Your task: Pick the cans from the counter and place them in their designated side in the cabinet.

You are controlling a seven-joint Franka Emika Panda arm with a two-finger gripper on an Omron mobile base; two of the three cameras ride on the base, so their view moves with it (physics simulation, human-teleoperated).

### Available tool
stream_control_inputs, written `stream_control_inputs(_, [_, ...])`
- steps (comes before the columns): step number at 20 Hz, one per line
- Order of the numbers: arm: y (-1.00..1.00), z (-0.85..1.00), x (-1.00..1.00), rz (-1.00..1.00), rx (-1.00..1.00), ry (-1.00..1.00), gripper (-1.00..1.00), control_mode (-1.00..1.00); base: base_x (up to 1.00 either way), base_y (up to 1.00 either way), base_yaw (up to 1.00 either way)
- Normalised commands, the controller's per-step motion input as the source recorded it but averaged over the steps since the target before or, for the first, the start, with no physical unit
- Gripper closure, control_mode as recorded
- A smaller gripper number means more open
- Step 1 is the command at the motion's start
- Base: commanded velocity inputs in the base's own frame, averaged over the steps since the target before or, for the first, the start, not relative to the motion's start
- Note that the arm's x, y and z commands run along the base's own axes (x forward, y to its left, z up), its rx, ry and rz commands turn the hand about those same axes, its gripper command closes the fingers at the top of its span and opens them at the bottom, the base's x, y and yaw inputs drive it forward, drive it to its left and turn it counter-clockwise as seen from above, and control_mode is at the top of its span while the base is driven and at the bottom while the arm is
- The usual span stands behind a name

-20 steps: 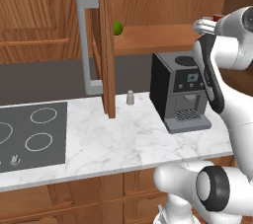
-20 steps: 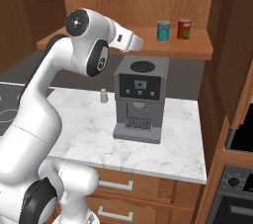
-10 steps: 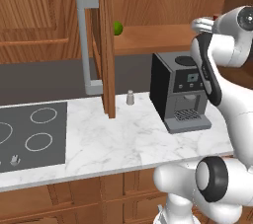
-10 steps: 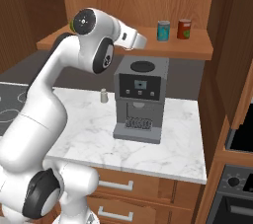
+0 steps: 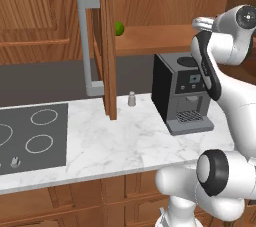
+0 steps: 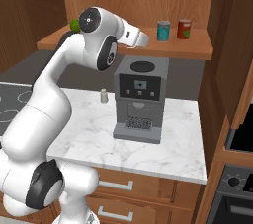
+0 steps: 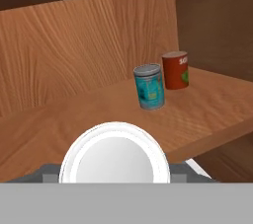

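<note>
Teal can (image 6: 163, 30) and red can (image 6: 184, 28) both upright on the cabinet shelf (image 6: 197, 50), just beside each other; my pincer (image 6: 142, 40) near them, holding another can; move on in over the shelf to set it down, avoid clipping either.

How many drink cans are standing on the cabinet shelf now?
2. The teal can and the red can stand upright side by side at the right end of the shelf, apart. Others may be hidden behind the door.
</note>
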Motion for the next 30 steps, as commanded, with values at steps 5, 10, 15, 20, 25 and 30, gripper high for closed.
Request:
stream_control_inputs(5, [-0.07,0.00,0.18,0.00,0.00,0.00,1.00,-1.00,0.00,0.00,0.00])
stream_control_inputs(10, [-0.09,-0.07,0.22,0.00,0.00,0.00,1.00,-1.00,0.00,0.00,0.00])
stream_control_inputs(15, [-0.08,-0.09,0.24,0.00,0.00,0.00,1.00,-1.00,0.00,0.00,0.00])
stream_control_inputs(20, [-0.11,-0.06,0.22,0.00,0.00,0.00,1.00,-1.00,0.00,0.00,0.00])
stream_control_inputs(25, [-0.12,-0.01,0.18,0.00,0.00,0.00,1.00,-1.00,0.00,0.00,0.00])
stream_control_inputs(30, [-0.11,-0.03,0.19,0.00,0.00,0.00,1.00,-1.00,0.00,0.00,0.00])
